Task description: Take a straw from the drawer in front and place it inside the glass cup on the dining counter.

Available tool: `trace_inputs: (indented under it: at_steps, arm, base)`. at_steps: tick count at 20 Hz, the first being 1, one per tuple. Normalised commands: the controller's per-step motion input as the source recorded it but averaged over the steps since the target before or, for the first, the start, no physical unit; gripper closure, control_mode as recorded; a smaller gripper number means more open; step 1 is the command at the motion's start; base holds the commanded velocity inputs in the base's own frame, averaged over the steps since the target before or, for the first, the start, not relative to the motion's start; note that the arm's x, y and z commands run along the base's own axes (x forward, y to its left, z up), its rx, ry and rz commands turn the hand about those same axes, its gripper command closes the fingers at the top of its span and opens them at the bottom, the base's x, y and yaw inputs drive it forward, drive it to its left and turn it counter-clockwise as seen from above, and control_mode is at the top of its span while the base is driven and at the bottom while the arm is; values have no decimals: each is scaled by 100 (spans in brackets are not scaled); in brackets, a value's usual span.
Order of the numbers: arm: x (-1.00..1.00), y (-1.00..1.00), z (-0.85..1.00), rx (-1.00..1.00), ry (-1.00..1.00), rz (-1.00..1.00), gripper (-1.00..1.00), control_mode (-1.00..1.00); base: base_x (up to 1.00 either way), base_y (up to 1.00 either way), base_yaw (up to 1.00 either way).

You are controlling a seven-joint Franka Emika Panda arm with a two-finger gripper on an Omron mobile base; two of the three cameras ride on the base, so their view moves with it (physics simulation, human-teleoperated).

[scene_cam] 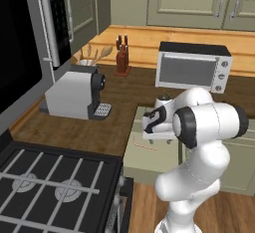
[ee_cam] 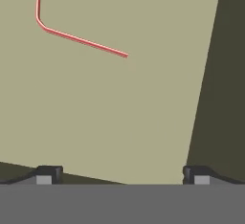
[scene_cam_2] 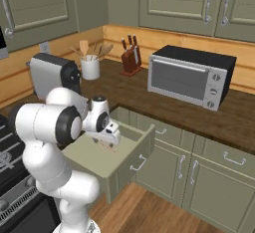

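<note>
End effector spread and empty above open drawer, straw flat inside, ahead of fingertips

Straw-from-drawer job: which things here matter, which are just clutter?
Job:
thin reddish-pink bent straw, lying on the drawer floor
open pale sage-green drawer
two-finger gripper, open above the drawer

Clutter:
silver toaster oven
grey coffee machine
reddish-brown knife block
white utensil crock
black stove grates

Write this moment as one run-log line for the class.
phase: reach | drawer: open | straw: flat on drawer floor, ungrasped | gripper: open, above drawer
</note>
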Motion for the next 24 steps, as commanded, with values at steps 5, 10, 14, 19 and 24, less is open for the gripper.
trace_inputs:
  at_steps: [5,10,14,19,24]
  arm:
    - [18,-14,-35,-5,8,-13,-100,-100]
    - [3,-45,-32,-2,4,-12,-100,-100]
    - [9,-41,-41,-1,4,-9,-100,-100]
    - [7,-40,-38,-3,0,-4,-100,-100]
    - [0,-70,-33,-6,0,-2,-100,-100]
  base:
    - [0,0,0]
    - [0,0,0]
    - [0,0,0]
    - [0,0,0]
    - [0,0,0]
